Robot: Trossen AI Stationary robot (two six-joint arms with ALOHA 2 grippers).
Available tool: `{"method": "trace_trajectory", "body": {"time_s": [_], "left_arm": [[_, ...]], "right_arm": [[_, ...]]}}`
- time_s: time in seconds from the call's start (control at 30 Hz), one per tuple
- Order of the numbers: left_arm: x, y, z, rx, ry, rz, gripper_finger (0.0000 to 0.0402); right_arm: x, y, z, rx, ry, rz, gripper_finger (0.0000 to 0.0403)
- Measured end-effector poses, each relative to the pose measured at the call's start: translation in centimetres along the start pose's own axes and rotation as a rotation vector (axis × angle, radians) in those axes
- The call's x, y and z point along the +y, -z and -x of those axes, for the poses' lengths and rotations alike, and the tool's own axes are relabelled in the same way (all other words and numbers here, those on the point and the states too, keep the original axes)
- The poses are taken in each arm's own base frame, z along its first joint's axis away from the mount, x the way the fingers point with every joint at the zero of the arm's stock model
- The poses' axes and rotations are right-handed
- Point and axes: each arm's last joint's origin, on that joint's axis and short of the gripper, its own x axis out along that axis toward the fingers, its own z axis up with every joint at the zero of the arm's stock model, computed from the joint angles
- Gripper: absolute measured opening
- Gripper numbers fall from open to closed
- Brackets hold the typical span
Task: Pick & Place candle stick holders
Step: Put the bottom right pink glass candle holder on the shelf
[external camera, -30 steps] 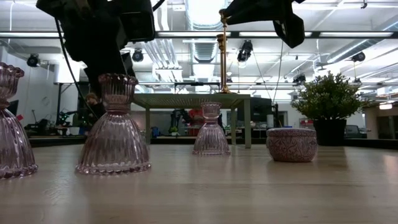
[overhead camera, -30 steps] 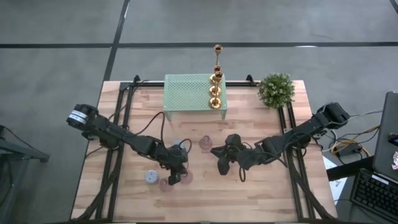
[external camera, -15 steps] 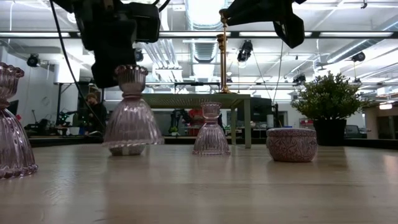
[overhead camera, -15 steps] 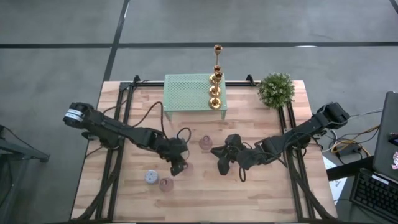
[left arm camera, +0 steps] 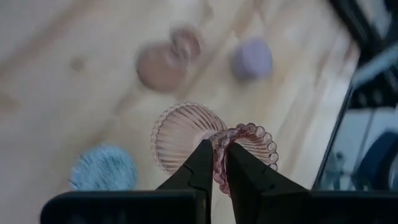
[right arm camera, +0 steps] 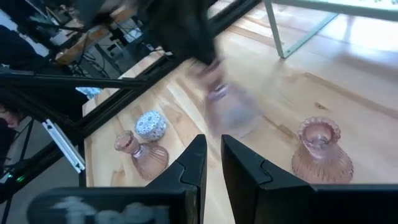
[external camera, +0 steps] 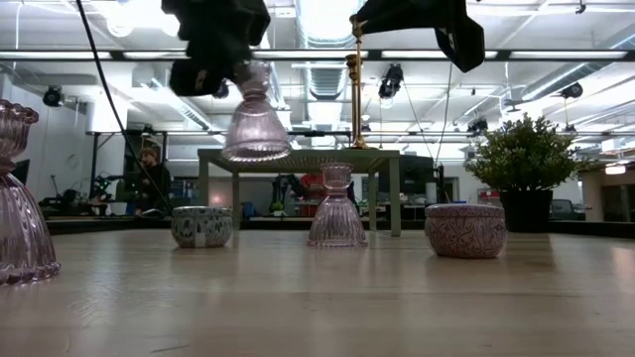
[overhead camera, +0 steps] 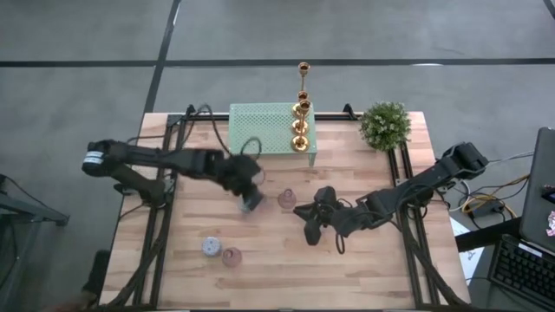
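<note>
Wooden table [overhead camera: 364,260], left gripper [overhead camera: 250,198] pinching pink glass holder [external camera: 255,124] by its neck, lifted clear, right gripper [overhead camera: 314,227] narrowly parted, empty.

Overhead down onto table [overhead camera: 364,260]; level tabletop view; two close wrist views sharing its wood.

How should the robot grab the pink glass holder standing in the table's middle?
Probably by its narrow neck, coming down from above. The pink glass holder stands upright, its ribbed skirt flares too wide, and the neck under the frilly cup should fit between fingers.
</note>
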Motion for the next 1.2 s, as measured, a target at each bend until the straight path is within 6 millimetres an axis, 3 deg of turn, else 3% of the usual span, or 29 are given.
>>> {"method": "trace_trajectory", "body": {"time_s": [0.17,0.57,1.0,1.2], "left_arm": [[1.1,-4.3,2.9,-0.143,0.002,0.092,0.003],[7.6,-11.5,7.4,-0.425,-0.128,0.311,0.003],[12.8,-18.2,5.7,-0.399,-0.198,0.314,0.0031],[13.7,-20.2,4.3,-0.362,-0.178,0.292,0.0034]], "right_arm": [[1.1,-0.9,0.5,-0.016,-0.036,0.066,0.0043],[3.7,-3.3,1.7,-0.073,-0.103,0.195,0.0043],[3.3,-3.5,1.5,-0.085,-0.057,0.19,0.0043],[3.2,-3.6,1.5,-0.095,-0.043,0.183,0.0043]]}}
